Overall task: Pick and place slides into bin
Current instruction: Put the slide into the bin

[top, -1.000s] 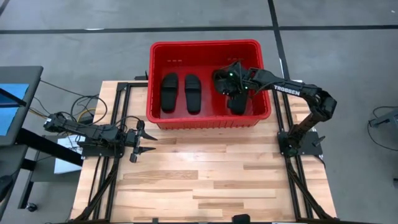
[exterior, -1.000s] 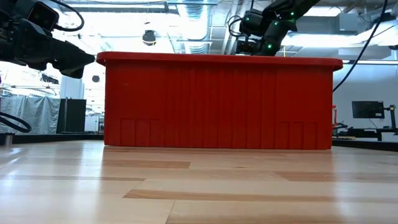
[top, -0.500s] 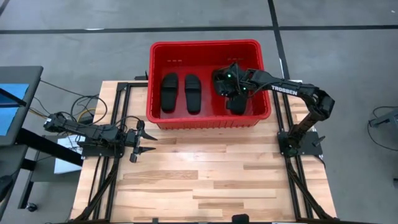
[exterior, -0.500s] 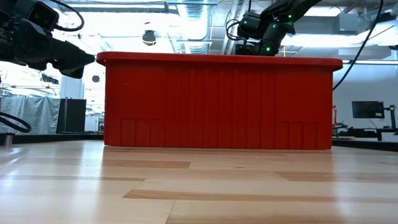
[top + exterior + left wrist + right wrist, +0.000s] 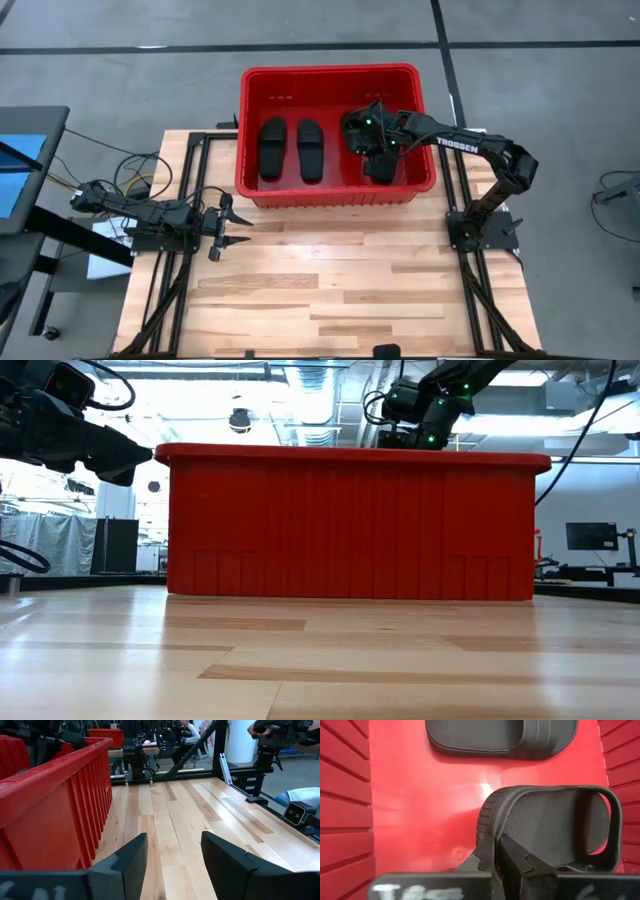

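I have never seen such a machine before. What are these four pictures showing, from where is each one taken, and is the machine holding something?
These are two robot arms at a wooden table. One picture looks straight down, one looks level across the tabletop, and two come from cameras on the arms' wrists. A red bin stands on the table; two black slides already lie in it side by side. The right gripper reaches into the bin, pinching the edge of another slide above the red floor; a fourth slide lies under the gripper. The left gripper waits open over the table beside the bin, holding nothing.

Black slides (image 5: pixel 306 149); red bin (image 5: pixel 257 189)
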You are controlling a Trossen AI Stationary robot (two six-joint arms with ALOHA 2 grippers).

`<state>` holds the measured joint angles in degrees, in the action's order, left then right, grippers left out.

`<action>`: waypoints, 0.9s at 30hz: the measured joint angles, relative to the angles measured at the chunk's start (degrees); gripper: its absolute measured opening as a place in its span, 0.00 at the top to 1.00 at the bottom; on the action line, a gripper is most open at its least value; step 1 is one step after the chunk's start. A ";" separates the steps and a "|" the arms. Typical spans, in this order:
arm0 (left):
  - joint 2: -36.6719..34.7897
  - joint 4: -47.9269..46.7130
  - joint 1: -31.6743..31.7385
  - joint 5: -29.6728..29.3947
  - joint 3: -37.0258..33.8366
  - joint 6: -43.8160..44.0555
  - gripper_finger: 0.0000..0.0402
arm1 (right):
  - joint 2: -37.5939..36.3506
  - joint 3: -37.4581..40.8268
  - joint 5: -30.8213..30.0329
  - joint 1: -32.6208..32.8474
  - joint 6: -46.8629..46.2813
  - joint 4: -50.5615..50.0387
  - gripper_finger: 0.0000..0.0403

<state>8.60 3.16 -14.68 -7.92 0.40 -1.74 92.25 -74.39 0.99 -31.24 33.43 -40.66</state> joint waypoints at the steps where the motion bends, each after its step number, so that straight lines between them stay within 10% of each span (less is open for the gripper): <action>1: 0.00 0.00 0.00 -0.02 0.02 0.00 0.56 | 0.01 0.00 0.00 0.00 0.00 -0.01 1.00; 27: 0.00 0.00 0.00 0.00 0.00 0.00 0.56 | -0.03 0.02 0.08 -2.39 1.50 5.44 1.00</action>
<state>8.60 3.16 -14.68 -7.92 0.40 -1.74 92.23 -74.37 1.07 -33.63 34.93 -35.23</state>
